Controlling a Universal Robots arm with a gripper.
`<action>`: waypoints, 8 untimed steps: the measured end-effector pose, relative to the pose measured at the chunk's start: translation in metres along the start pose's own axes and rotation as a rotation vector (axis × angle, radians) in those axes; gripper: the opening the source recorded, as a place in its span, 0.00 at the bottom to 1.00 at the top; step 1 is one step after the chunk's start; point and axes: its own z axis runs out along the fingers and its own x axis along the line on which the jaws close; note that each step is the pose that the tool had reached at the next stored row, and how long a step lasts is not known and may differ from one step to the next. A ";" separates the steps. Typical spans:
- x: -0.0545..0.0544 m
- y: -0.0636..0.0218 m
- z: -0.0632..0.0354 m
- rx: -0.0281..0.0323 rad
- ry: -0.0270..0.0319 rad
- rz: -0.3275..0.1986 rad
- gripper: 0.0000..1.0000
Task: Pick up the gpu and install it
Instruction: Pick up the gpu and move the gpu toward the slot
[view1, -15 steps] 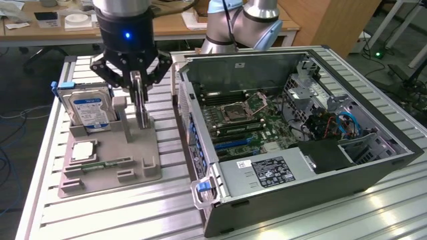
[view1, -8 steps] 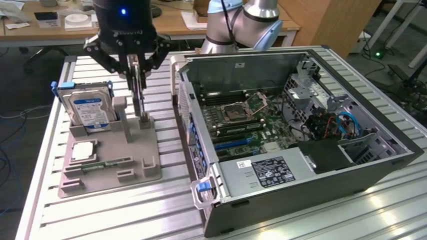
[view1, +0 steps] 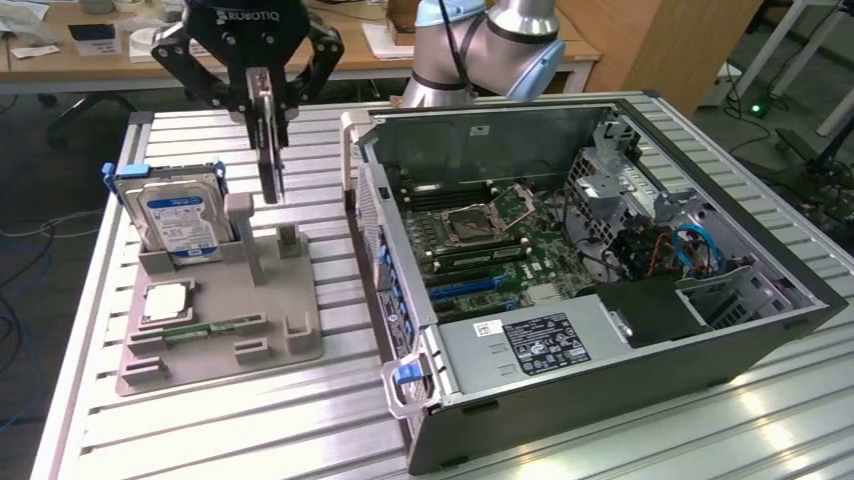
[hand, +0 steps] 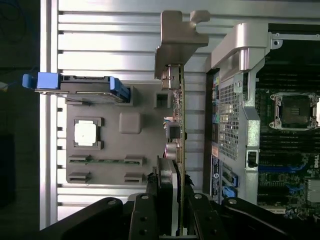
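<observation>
With the gripper (view1: 263, 92) clamped on the gpu (view1: 271, 150), hanging edge-on above the grey parts stand (view1: 200, 365) in the exterior view's upper left, I want it plumb and clear of the computer case (view1: 627, 375) wall.

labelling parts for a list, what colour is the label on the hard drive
The hard drive label is blue with white; best in the exterior view.
</observation>
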 end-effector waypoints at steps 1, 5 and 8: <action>0.000 0.0000 -0.0002 -0.0001 0.0000 0.000 0.28; 0.000 0.0000 -0.0003 0.0000 0.0001 0.000 0.28; -0.001 0.0000 -0.0003 0.0001 0.0002 0.000 0.28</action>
